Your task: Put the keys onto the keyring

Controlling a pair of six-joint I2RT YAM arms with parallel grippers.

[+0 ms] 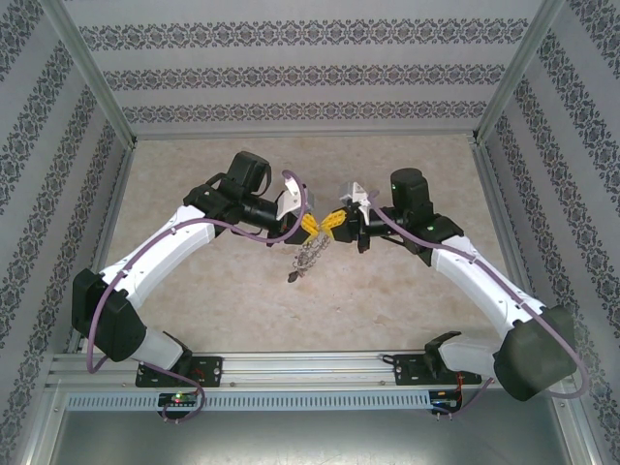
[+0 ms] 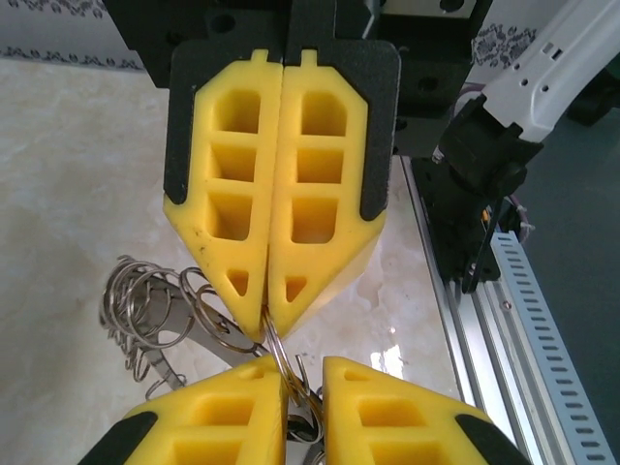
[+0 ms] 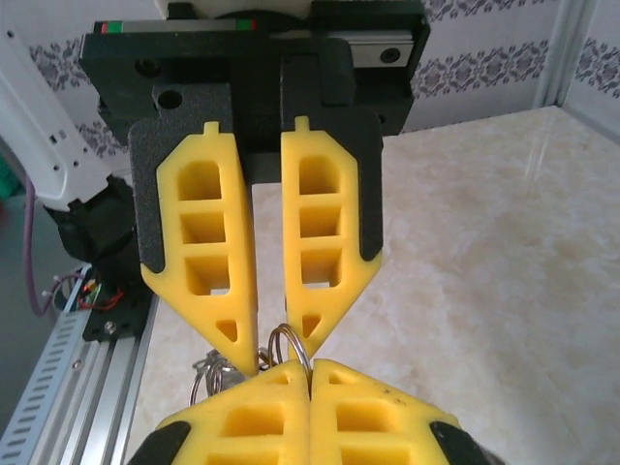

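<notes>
Over the pale marbled table (image 1: 387,174), at the centre of the top view, your right fingers (image 2: 320,190) are clamping tight on the keyring (image 2: 278,354). Your left fingers (image 3: 322,244) are standing slightly parted around that keyring, and the keys (image 2: 145,320) are dangling at lower left of the left wrist view.

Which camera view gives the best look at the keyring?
The left wrist view: the keyring is close and sharp, its wire loops distinct. The right wrist view shows a few loops, partly hidden by yellow fingertips. The top external view shows it as a small silvery cluster, too tiny for detail.
</notes>
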